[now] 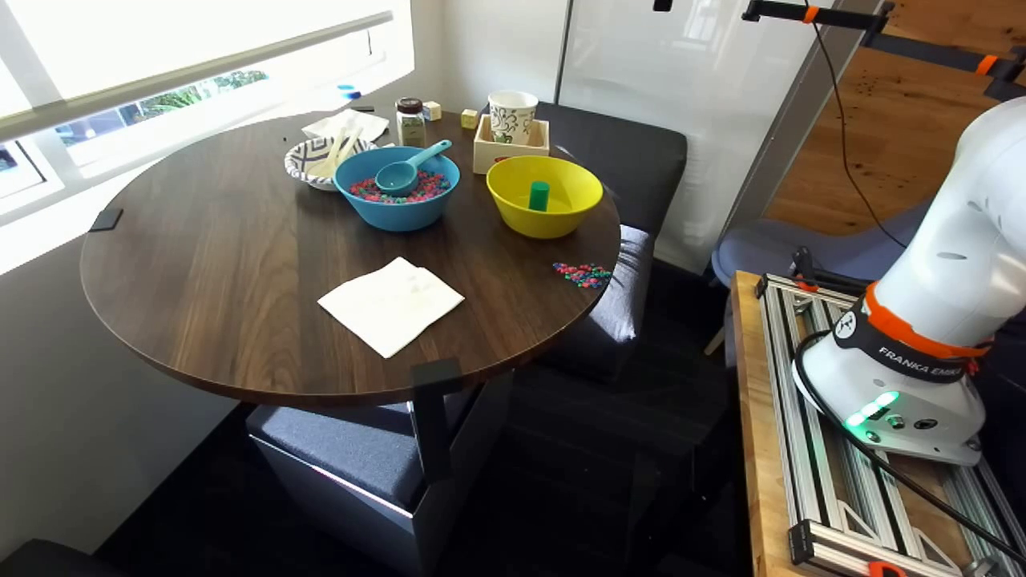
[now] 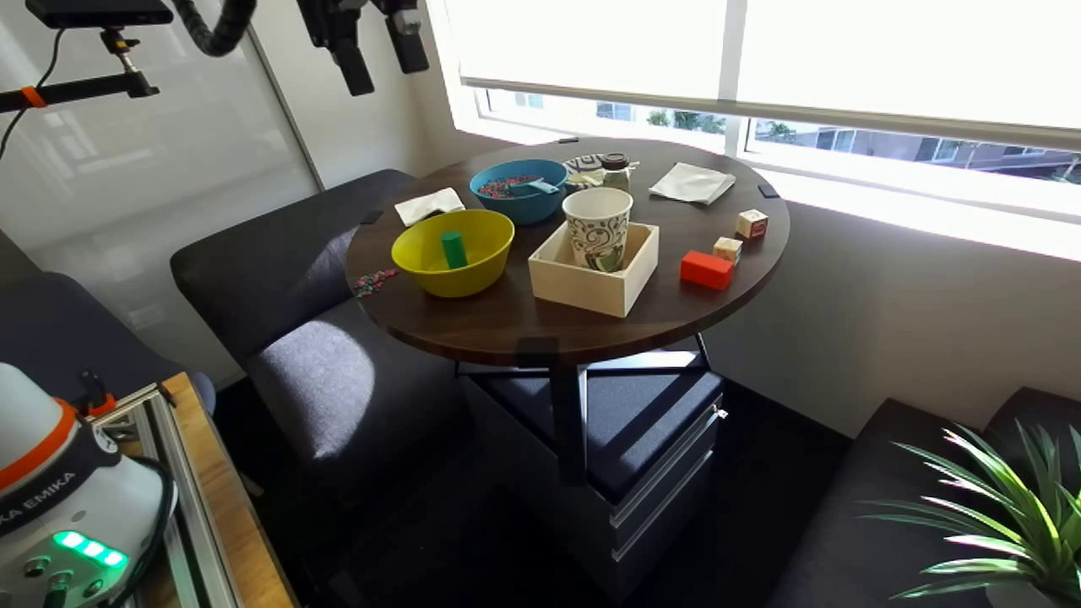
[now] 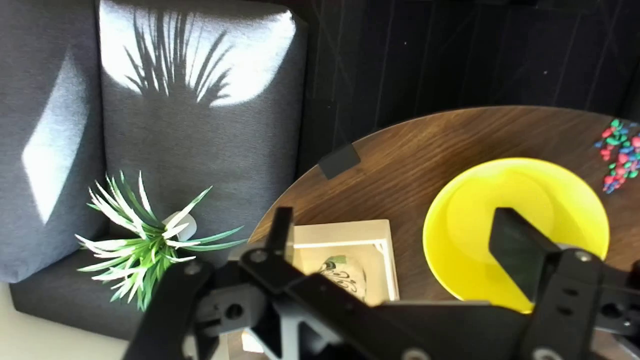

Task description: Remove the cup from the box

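First, locate the cup [image 2: 598, 230] standing inside the box [image 2: 578, 287], with rim well above its walls. Note the gripper [image 2: 388, 80], high and well apart from the box, with fingers spread wide around nothing. Best to come down centred over the box, pinch just below the rim, softly, given likely thin paper, then lift straight until clear of the walls. On the arm's base [image 1: 922, 401], well apart from the box, read "FRANKA EMIKA"; on the jar [image 1: 411, 128], nearer the box, make out no lettering.
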Motion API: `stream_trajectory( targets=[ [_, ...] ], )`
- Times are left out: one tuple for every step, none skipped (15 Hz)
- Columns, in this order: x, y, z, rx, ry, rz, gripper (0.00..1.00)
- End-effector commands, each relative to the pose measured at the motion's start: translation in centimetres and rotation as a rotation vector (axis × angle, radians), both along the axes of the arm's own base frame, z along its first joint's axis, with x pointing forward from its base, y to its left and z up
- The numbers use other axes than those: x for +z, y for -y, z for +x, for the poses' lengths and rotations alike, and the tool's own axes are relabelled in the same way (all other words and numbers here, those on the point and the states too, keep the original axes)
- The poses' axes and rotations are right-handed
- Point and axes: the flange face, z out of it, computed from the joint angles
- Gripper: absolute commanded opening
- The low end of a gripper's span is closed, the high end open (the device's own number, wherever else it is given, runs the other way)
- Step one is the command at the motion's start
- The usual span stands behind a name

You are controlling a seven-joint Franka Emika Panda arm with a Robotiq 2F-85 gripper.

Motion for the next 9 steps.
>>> stream_trajectory(
  targets=[
    [-3.3,2.6,3.6,-0.194,0.003,0.046,1.0],
    [-4.3,3.5,4.3,-0.246,-0.006,0.047,1.0],
    [-5.3,4.3,5.0,-0.295,-0.02,0.057,1.0],
    [-6.1,4.9,5.6,-0.344,-0.039,0.073,1.0],
    [-4.8,3.6,3.8,-0.254,-0.02,0.048,1.0],
    [-5.6,4.1,4.3,-0.267,-0.035,0.049,1.0],
    [-5.9,4.2,4.4,-0.268,-0.041,0.048,1.0],
    [-5.8,4.1,4.5,-0.266,-0.039,0.047,1.0],
    [-5.4,4.0,4.4,-0.263,-0.032,0.047,1.0]
  ],
)
